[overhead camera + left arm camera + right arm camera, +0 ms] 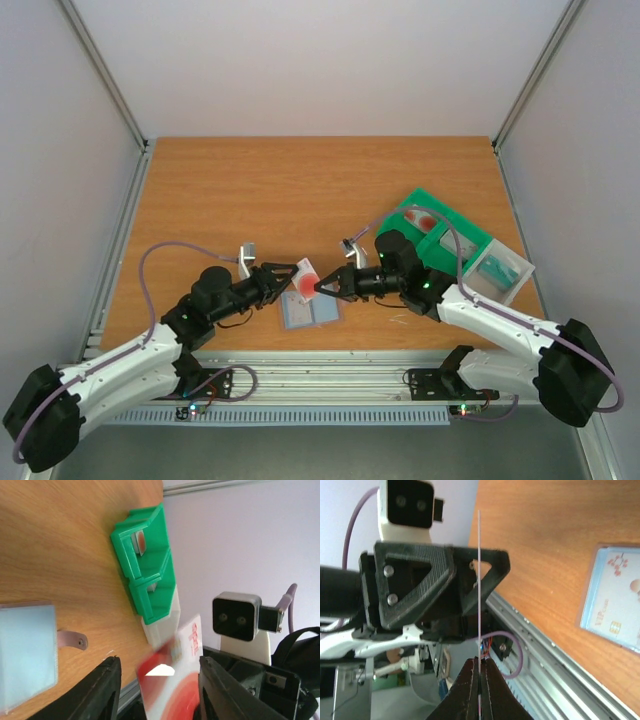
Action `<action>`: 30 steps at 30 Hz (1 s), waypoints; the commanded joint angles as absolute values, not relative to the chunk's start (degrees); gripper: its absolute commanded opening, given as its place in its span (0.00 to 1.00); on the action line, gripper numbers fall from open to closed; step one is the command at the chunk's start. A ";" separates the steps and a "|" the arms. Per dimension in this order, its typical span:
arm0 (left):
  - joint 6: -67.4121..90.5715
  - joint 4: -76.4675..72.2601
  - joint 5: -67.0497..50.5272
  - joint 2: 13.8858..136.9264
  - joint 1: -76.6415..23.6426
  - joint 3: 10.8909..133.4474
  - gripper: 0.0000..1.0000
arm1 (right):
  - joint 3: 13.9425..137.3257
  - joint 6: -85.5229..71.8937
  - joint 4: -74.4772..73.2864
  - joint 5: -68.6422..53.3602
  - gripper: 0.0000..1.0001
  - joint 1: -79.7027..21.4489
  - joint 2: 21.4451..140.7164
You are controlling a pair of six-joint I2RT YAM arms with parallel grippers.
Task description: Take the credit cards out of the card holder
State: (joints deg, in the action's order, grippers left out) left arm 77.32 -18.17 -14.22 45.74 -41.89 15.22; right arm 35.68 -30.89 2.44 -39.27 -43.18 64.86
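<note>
My right gripper (322, 287) is shut on a white credit card with a red round mark (305, 277) and holds it above the table. In the right wrist view the card (479, 580) stands edge-on between the closed fingertips (480, 680). My left gripper (290, 277) is open, and the card (172, 685) sits in the gap between its two fingers (107, 690) without being gripped. The blue-grey card holder (310, 313) lies open and flat on the table just below both grippers. It also shows in the left wrist view (27, 655) and, with a pale card in a pocket, in the right wrist view (615, 600).
A green compartmented tray (440, 225) with a pale end section (500, 270) stands at the right, behind my right arm, with a card in one slot (140, 542). The metal rail (320, 365) runs along the table's near edge.
</note>
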 commanded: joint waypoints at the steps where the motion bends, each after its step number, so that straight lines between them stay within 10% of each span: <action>1: 74.13 -23.83 -14.55 44.47 -42.04 14.84 0.47 | 37.88 -21.64 -4.30 -48.13 0.01 -42.21 61.77; 30: 67.27 -25.82 -31.99 39.92 -41.91 15.37 0.64 | 49.33 4.55 -38.15 -59.09 0.01 -42.00 58.98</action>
